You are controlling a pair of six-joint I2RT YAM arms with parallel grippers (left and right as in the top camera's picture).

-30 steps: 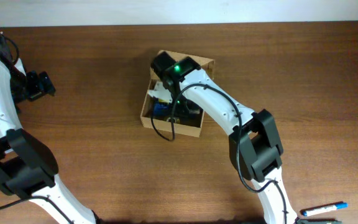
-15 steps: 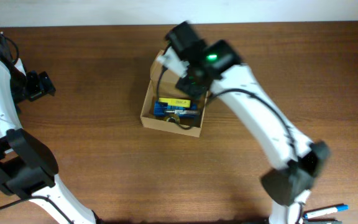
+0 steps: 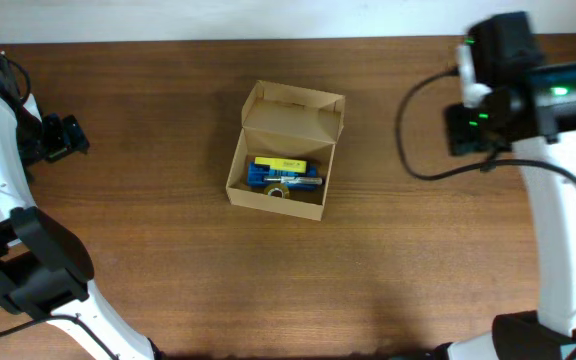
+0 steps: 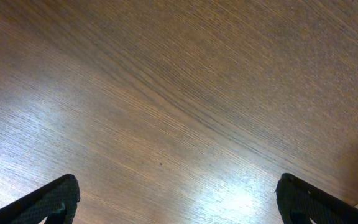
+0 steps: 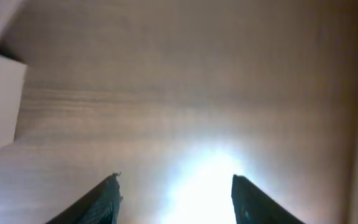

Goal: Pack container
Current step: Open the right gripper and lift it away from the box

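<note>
Right gripper (image 5: 174, 182) stands partly open and empty above bare table (image 5: 166, 93). The container (image 3: 283, 150), mid-table with its flap raised, could be shoved or tipped if a finger catches that flap on closing. The right arm reaches over the table's right side, well apart from it

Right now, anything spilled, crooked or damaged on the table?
Nothing serious. The cardboard box sits a little skewed to the table edge, flap standing open, with the blue and yellow items all inside it. No spill or damage visible. The left gripper and right gripper are open, empty, away from it.
</note>
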